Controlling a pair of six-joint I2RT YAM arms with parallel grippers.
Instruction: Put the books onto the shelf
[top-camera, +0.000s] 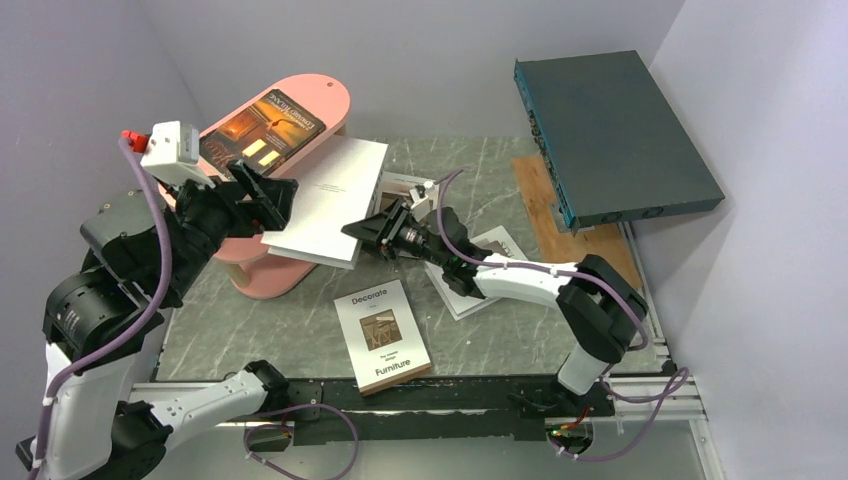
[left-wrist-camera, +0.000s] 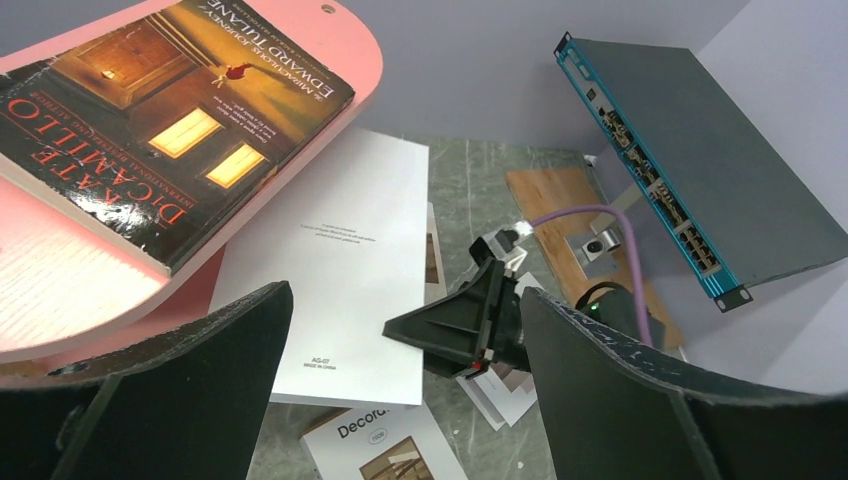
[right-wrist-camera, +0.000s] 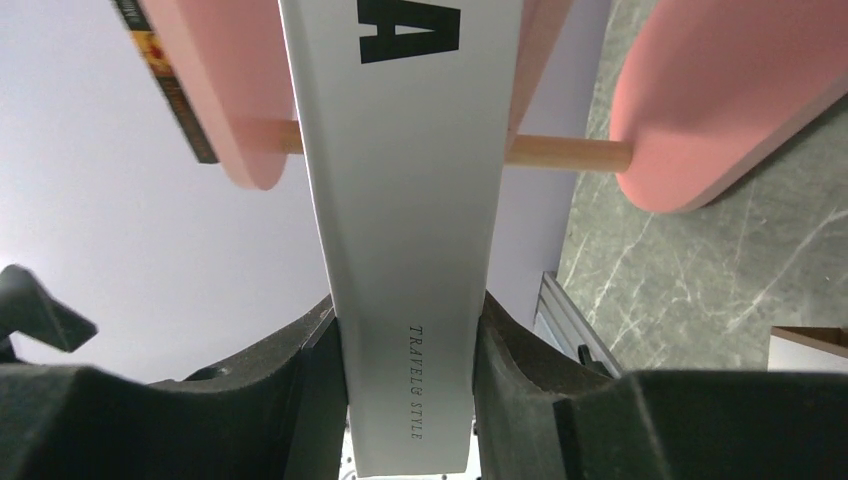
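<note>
Though scattered, five books (top-camera: 382, 335), one shelf (top-camera: 338, 105).

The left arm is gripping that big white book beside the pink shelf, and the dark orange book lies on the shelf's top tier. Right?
Not quite. The right gripper clamps the white book, as the right wrist view shows; the left gripper stands open, empty. The dark orange book does lie on the top tier of the shelf.
</note>
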